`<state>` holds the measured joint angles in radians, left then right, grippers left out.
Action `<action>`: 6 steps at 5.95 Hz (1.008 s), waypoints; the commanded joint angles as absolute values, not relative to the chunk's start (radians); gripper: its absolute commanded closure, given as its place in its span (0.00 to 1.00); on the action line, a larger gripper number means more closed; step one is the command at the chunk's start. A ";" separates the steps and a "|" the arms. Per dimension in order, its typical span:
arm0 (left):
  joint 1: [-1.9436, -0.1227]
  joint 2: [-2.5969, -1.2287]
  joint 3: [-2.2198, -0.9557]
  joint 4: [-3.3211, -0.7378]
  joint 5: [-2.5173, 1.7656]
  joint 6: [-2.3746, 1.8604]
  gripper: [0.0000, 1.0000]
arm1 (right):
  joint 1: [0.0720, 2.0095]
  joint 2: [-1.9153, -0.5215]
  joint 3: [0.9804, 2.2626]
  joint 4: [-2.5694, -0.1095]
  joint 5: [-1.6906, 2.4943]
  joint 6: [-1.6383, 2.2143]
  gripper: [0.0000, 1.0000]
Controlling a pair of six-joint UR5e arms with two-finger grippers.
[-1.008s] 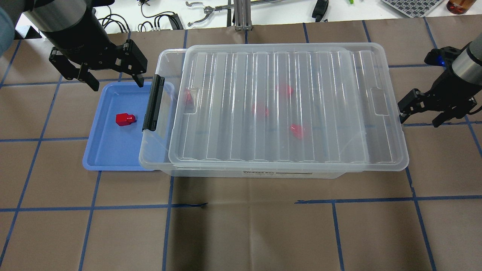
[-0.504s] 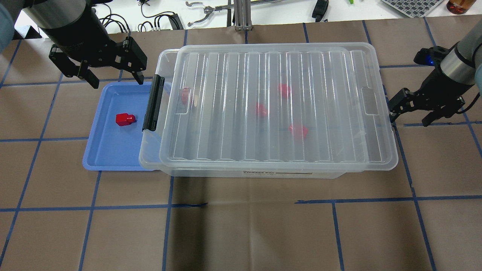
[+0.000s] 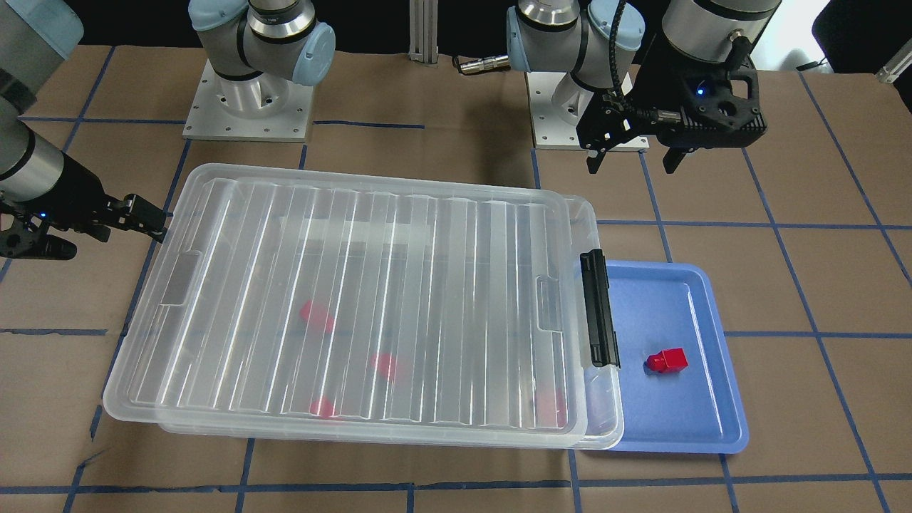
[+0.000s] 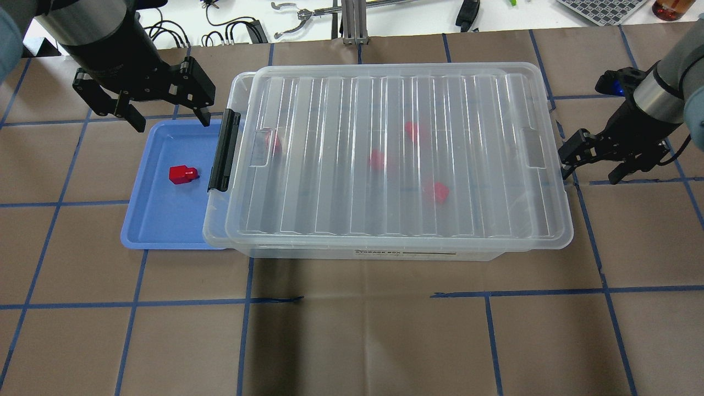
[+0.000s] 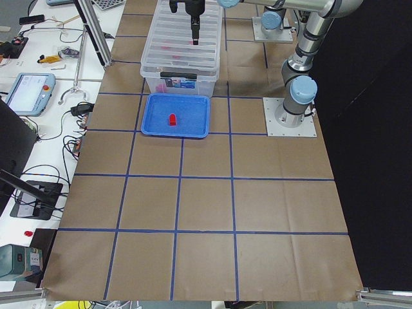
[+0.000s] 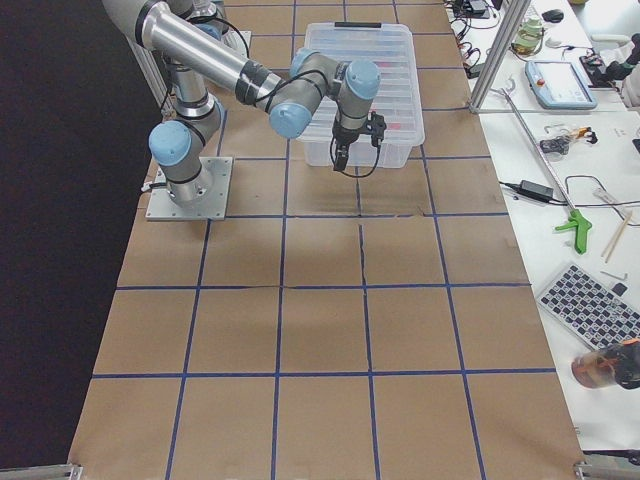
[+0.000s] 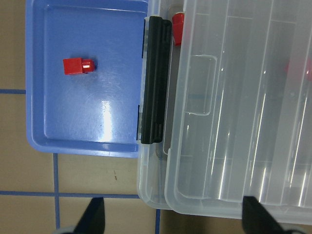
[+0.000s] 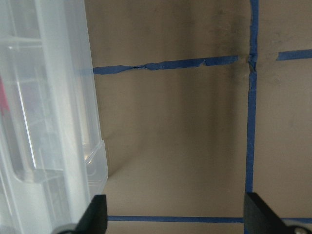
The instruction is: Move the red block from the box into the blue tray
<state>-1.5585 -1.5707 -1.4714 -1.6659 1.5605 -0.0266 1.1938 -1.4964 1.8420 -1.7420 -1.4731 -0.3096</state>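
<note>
Brown paper tabletop (image 4: 363, 346), blue tape grid (image 4: 165, 303), red block (image 4: 182, 174) in blue tray (image 4: 165, 220), both jaws spread

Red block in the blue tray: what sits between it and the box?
Overhead view: only bare blue tray floor runs from the red block to the black latch on the box.
</note>
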 commanded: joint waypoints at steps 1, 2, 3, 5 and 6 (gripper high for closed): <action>-1.560 -1.574 -1.480 -1.666 1.563 -0.026 0.01 | 1.203 -1.503 1.842 -1.726 -1.456 -0.310 0.00; -1.560 -1.577 -1.476 -1.666 1.565 -0.026 0.01 | 1.219 -1.506 1.841 -1.724 -1.456 -0.310 0.00; -1.560 -1.572 -1.474 -1.666 1.563 -0.026 0.01 | 1.220 -1.506 1.841 -1.724 -1.456 -0.310 0.00; -1.560 -1.575 -1.471 -1.666 1.562 -0.026 0.01 | 1.220 -1.528 1.830 -1.729 -1.456 -0.308 0.00; -1.559 -1.574 -1.471 -1.666 1.565 -0.026 0.01 | 1.223 -1.557 1.825 -1.735 -1.457 -0.293 0.00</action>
<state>-1.5597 -1.5748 -1.4715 -1.6659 1.5627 -0.0261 1.2206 -1.5322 1.8306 -1.7299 -1.4562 -0.3037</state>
